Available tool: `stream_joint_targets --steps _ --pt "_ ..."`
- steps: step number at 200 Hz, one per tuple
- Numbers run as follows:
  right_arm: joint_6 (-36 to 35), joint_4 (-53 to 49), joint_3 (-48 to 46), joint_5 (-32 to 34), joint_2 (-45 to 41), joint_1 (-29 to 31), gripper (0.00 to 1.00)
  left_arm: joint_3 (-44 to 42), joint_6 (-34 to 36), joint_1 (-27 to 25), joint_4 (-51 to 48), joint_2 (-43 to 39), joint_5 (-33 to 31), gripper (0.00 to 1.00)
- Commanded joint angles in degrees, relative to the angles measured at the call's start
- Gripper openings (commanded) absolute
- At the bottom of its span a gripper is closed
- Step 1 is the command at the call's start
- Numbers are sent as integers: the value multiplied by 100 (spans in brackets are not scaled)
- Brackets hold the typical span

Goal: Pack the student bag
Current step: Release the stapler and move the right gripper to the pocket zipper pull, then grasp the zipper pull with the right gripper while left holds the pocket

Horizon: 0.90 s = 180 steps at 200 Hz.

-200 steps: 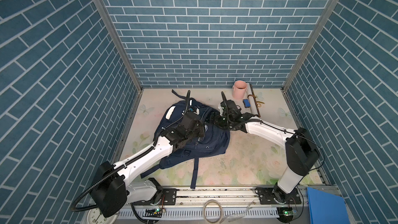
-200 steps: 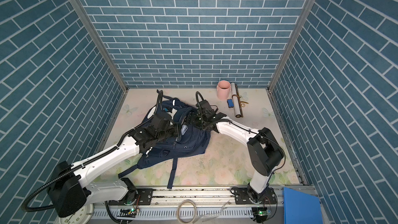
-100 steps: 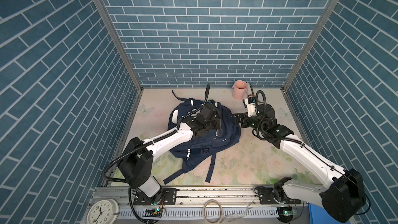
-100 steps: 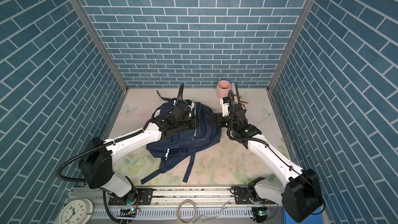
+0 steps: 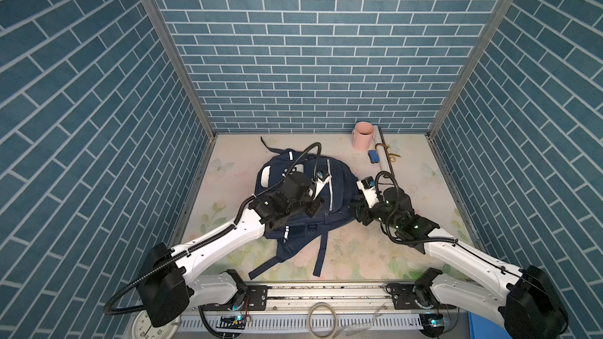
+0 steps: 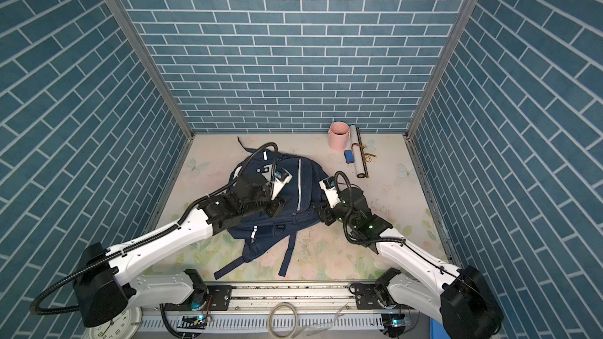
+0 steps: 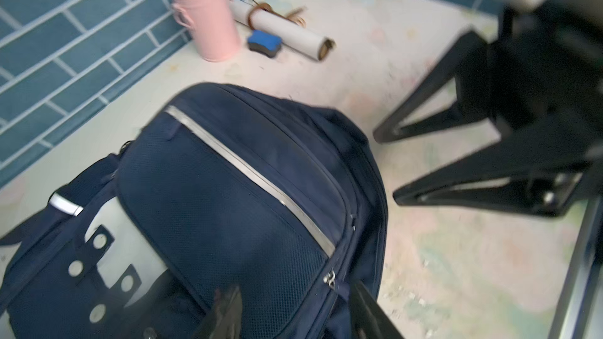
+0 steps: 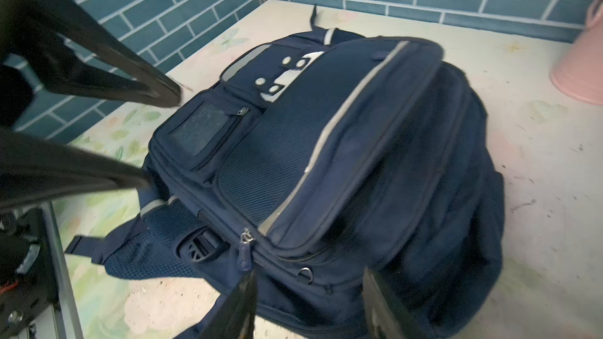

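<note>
Setting: A table (image 5: 359, 256) with a pale floral cover is enclosed by blue brick-patterned walls (image 5: 293, 60).
Bag: The student bag (image 5: 342, 197) is laid front-up in the middle of the table, between the two arms, with its straps trailing toward the front edge.
Left gripper: The left gripper (image 8: 164, 140) is held over the bag's front. Its fingers are spread and nothing is grasped.
Right gripper: The right gripper (image 7: 385, 166) is held at the bag's right-hand edge in both top views. Its fingers are likewise released and empty.
Done: Nothing can be confirmed as packed. Every zip in view is closed, and the inside is hidden.
Left to do: A pink cup (image 5: 363, 136), a paper roll (image 6: 357, 154) tied with a brown band (image 7: 257, 11), and a blue eraser (image 5: 374, 156) are seen near the back wall, well apart from the bag. These are judged not to be waiting for packing.
Stage: A late point is judged, with no item in hand.
Writing on bag: None can be read. The white patch (image 8: 290, 76) bears only dark tabs and pale dots. The window pocket (image 8: 199, 132) shows no legible text, and the zip pull (image 8: 244, 256) is too blurred.
Other writing: A few numerals of a clock (image 6: 111, 327) are made out at the front edge. No brand is seen on the loose things.
</note>
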Motion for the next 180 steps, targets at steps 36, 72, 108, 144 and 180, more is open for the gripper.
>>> stream_joint_targets --steps 36,72,108,144,180 --pt "-689 1049 -723 219 -513 347 35 -523 2365 -194 428 442 -186 54" --pt "-913 1319 -1019 172 -663 431 33 -977 2487 -172 1198 623 -625 52" --pt "-1162 1679 -1284 213 -694 574 32 -1193 2409 -104 1769 841 -910 49" --pt "-1365 1894 -1492 352 -666 680 29 -1249 2297 -20 2233 903 -1131 43" --pt "-1727 2132 -1680 523 -625 917 31 -1187 2152 56 2341 1070 -1072 36"
